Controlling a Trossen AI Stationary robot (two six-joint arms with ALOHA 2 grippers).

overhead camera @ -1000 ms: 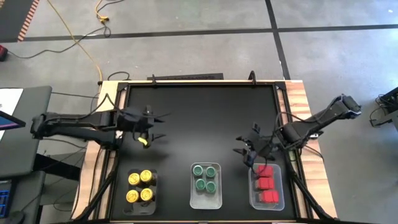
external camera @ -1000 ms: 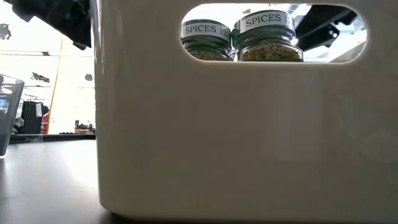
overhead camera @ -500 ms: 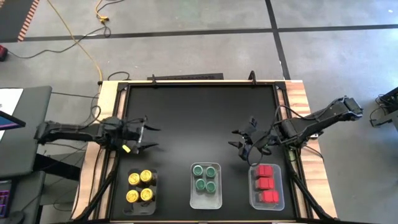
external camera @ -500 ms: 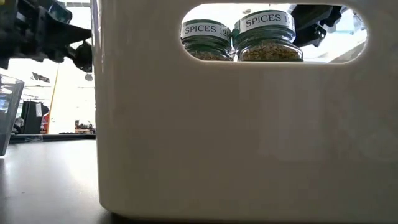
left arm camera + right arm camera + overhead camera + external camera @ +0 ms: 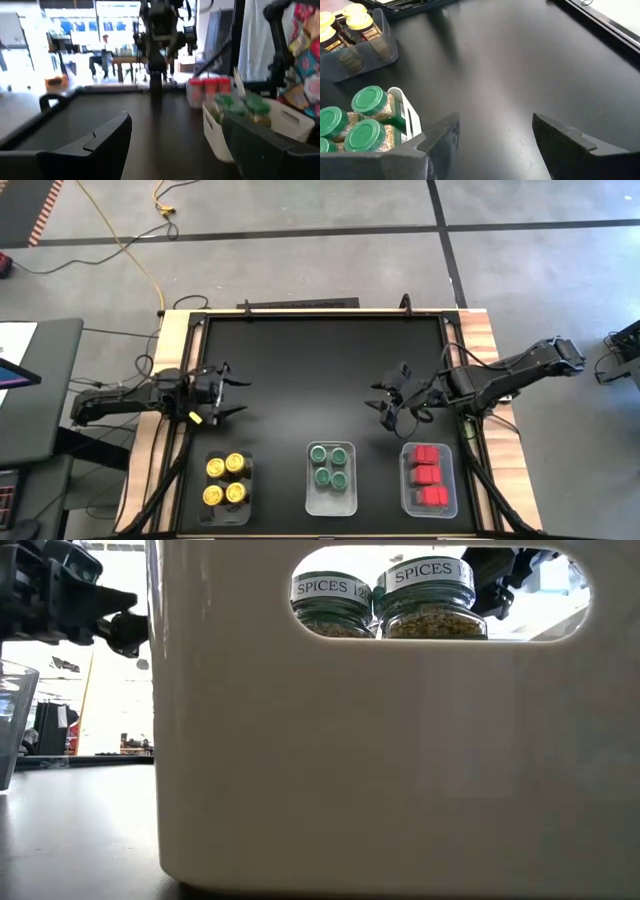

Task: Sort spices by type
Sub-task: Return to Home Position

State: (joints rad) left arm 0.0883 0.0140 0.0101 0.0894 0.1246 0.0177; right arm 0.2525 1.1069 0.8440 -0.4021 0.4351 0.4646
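Four yellow-lidded spice jars (image 5: 225, 480) are standing two by two in a dark translucent bin (image 5: 228, 517) at the left of the front edge of the black table (image 5: 320, 350). Four green-lidded spice jars (image 5: 330, 465), with "SPICES" printed on their white labels, are filling the far half of a white plastic bin (image 5: 330, 502) at the middle. The square red-lidded spice jars (image 5: 428, 476) are sitting in a clear plastic bin (image 5: 429, 513) at the right. The three bins are standing apart in one row.

The left gripper (image 5: 232, 390) is hovering just inside the table's left edge, beyond the yellow lids, jaws spread and holding nothing. The right gripper (image 5: 380, 402) is hanging beyond the gap between the white and clear bins, jaws likewise spread and holding nothing. Bare black surface is stretching wide between the grippers and up to the far rim.
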